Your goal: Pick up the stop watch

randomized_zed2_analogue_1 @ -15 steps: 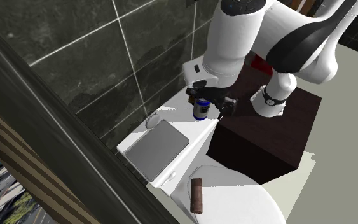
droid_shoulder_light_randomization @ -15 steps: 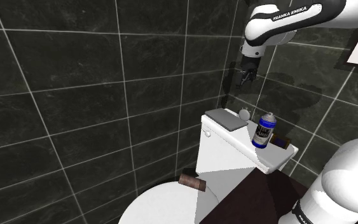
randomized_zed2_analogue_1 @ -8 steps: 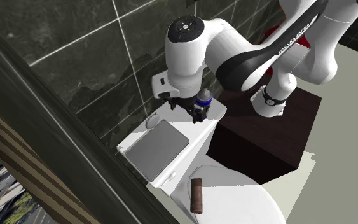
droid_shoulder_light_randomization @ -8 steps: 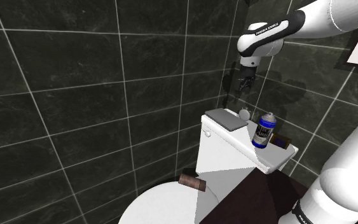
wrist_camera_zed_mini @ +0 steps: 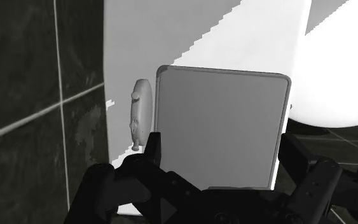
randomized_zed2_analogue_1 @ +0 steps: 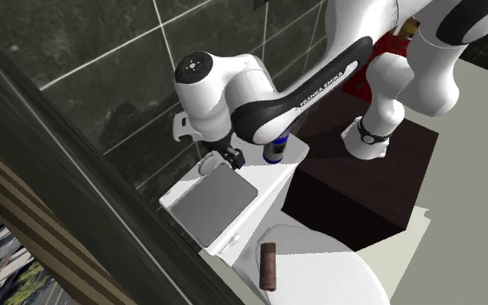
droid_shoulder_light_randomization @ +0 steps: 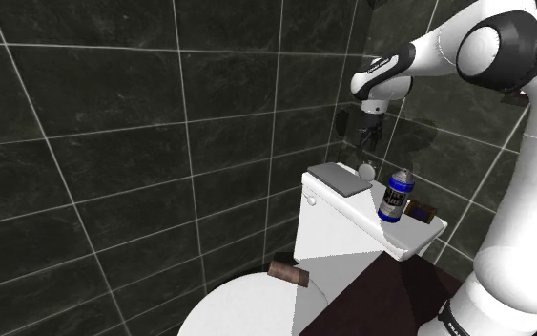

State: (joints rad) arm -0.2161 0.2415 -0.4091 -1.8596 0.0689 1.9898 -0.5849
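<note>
Gripper (randomized_zed2_analogue_1: 231, 158) has swung along the tank lid (randomized_zed2_analogue_1: 178, 189) from over the spray can (randomized_zed2_analogue_1: 275, 151) toward the end with the grey pad (randomized_zed2_analogue_1: 213, 201), and it has dropped lower. Nothing on the lid has shifted.

In the shoulder view the gripper (droid_shoulder_light_randomization: 369, 134) hangs above the lid's back edge, pointing down, well clear of the surface.

Stop watch (droid_shoulder_light_randomization: 365, 171) is a small pale grey disc. It lies at the back edge of the tank lid (droid_shoulder_light_randomization: 347, 227), squeezed between the wall tiles and the grey pad (droid_shoulder_light_randomization: 338, 178). From the second exterior view the stop watch (randomized_zed2_analogue_1: 207, 163) is just beside the pad's back corner.

Wrist view: gripper (wrist_camera_zed_mini: 222, 141) is spread wide with nothing in it. The gap is over the grey pad (wrist_camera_zed_mini: 219, 127), and the stop watch (wrist_camera_zed_mini: 140, 113) is just outside one finger, not between them. Bare tank lid (wrist_camera_zed_mini: 171, 38) runs beyond.

- Likely still the approach step, not lined up yet.
- The hand probably needs to slide toward the wall before it descends.
- Tight spot: wall on one side and pad on the other leave little room for the fingers.

Spray can (droid_shoulder_light_randomization: 395, 196) stands toward the lid's other end, clear of the target. Brown roll (droid_shoulder_light_randomization: 289, 274) lies down on the toilet lid, not relevant.
</note>
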